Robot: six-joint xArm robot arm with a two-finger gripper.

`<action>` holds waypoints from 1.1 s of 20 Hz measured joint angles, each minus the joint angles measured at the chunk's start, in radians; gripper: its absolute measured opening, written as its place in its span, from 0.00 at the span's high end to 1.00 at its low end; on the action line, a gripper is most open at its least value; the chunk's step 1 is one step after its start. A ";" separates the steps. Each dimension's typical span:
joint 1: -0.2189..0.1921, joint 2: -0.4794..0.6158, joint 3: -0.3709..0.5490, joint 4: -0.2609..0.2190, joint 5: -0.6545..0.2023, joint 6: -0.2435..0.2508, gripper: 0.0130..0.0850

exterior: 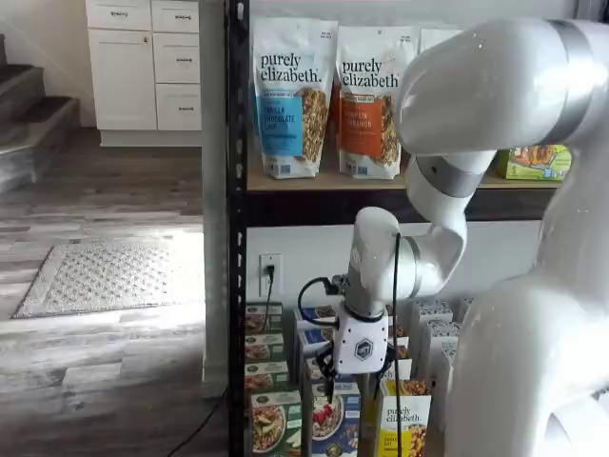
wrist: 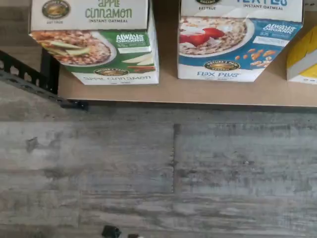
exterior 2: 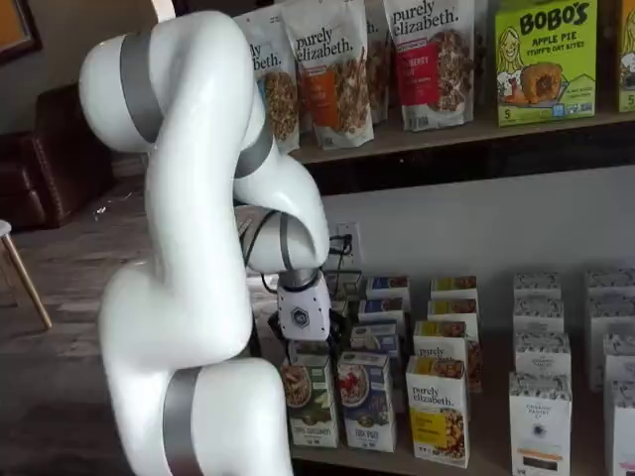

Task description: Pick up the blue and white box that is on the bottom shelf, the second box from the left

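Observation:
The blue and white box [wrist: 233, 47] stands at the front of the bottom shelf [wrist: 188, 91], between a green-and-white carton [wrist: 99, 44] and a yellow carton [wrist: 303, 59]. It shows a cereal bowl with red berries. It is in both shelf views [exterior: 335, 419] [exterior 2: 365, 399]. My gripper [exterior: 358, 377] hangs just in front of the front row, near the blue and white box and the green-and-white carton. Its white body also shows in a shelf view [exterior 2: 301, 319]. The fingers are mostly hidden, but they are open. Nothing is held.
Rows of small cartons fill the bottom shelf behind and to the right [exterior 2: 556, 327]. A black rack post [exterior: 236, 238] stands at the left. Tall granola bags [exterior: 290, 95] stand on the wooden tier above. Grey wood floor [wrist: 148, 168] lies in front of the shelf.

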 joint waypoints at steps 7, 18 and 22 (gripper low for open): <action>-0.012 0.083 -0.031 -0.084 -0.056 0.063 0.00; -0.027 0.241 -0.122 -0.182 -0.120 0.141 0.00; -0.031 0.282 -0.144 -0.170 -0.141 0.126 0.00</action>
